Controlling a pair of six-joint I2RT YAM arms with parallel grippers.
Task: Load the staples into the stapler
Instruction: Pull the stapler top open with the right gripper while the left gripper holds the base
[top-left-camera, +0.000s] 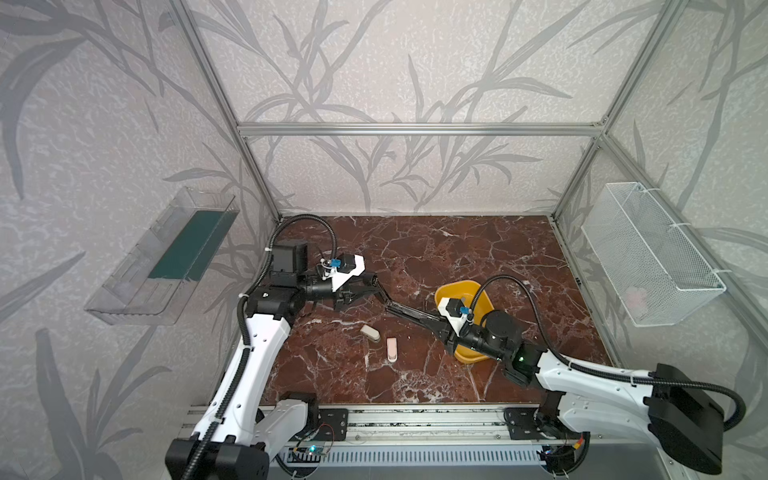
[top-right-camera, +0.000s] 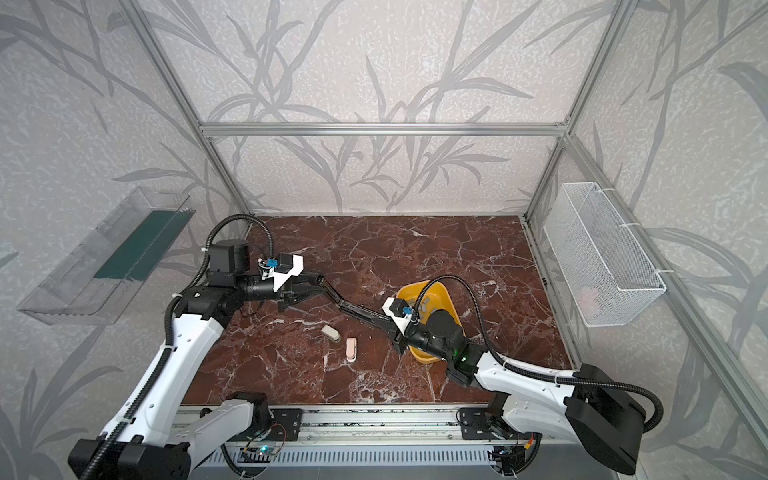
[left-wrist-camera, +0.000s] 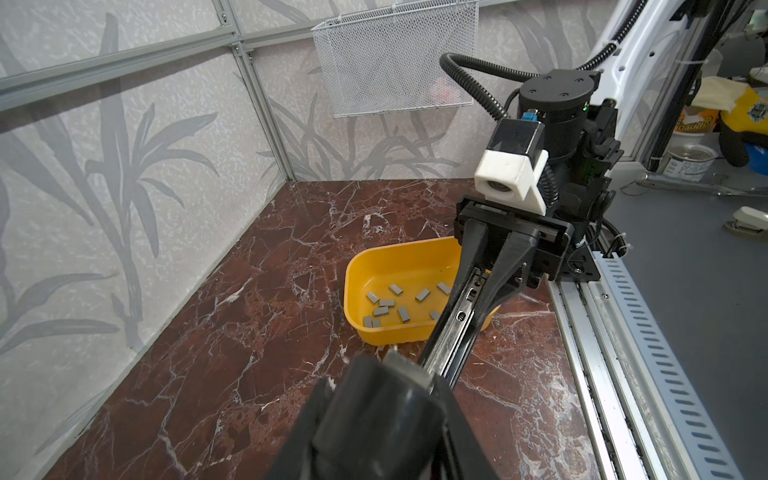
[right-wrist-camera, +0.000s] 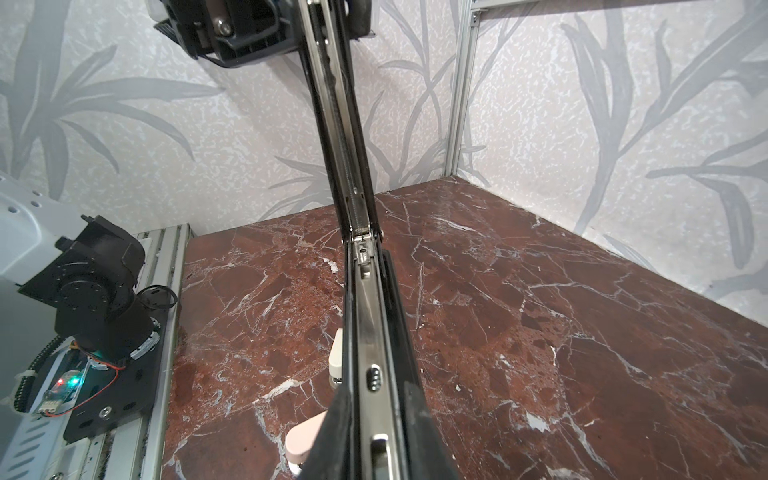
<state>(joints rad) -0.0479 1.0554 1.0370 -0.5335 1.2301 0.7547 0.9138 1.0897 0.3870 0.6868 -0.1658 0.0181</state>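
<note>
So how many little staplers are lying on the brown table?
2. A small beige plastic stapler lies near the middle of the brown marble table; a small pink plastic stapler lies just right of it, apart. None seem hidden.

The scene is being lit softly and evenly; the left gripper is being blurred close-up, edges seemingly being bowed.

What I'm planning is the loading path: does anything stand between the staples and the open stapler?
The right arm hangs over part of the tray holding the staples; the tray's wall also lies between them and the stapler.
</note>
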